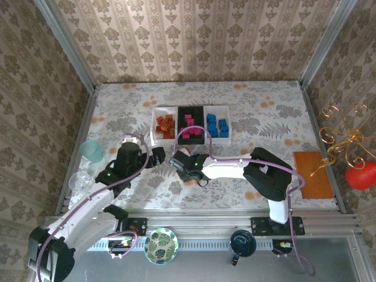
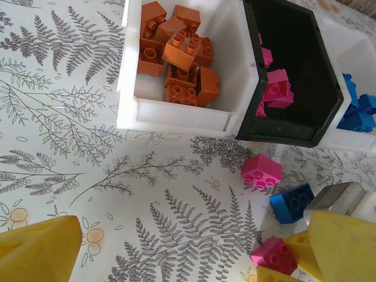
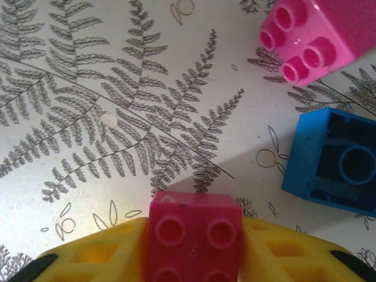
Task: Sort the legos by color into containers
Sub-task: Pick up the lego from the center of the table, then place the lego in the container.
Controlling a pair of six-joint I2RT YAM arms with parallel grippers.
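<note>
**Right claw clamped on a pink brick in front of the trays**

The right claw (image 3: 194, 238) is closed on a dark pink brick (image 3: 194, 232) — its 2 yellow fingers (image 3: 100, 255) press the brick's opposite sides, low over the fern-patterned desk (image 3: 117, 88). I cannot tell whether the brick touches the desk. Just beyond it lie 2 loose legos, near each other but apart. One is a lighter pink brick (image 3: 317, 35); the other is a blue brick (image 3: 335, 158) whose hollow underside faces the right wrist camera.

The left claw (image 2: 194, 241) is spread wide and holds nothing, hovering over bare desk just left of the right claw.

In the left wrist view, the 3 joined trays sit just past the loose bricks:

- The left white tray (image 2: 176, 114) holds the orange bricks (image 2: 176, 59).
- The black middle tray (image 2: 282, 140) holds pink bricks (image 2: 276, 88).
- The right white tray (image 2: 355, 47) holds blue bricks (image 2: 355, 111).

From above, both claws sit close together near the trays' near edge — about mid-desk.
</note>
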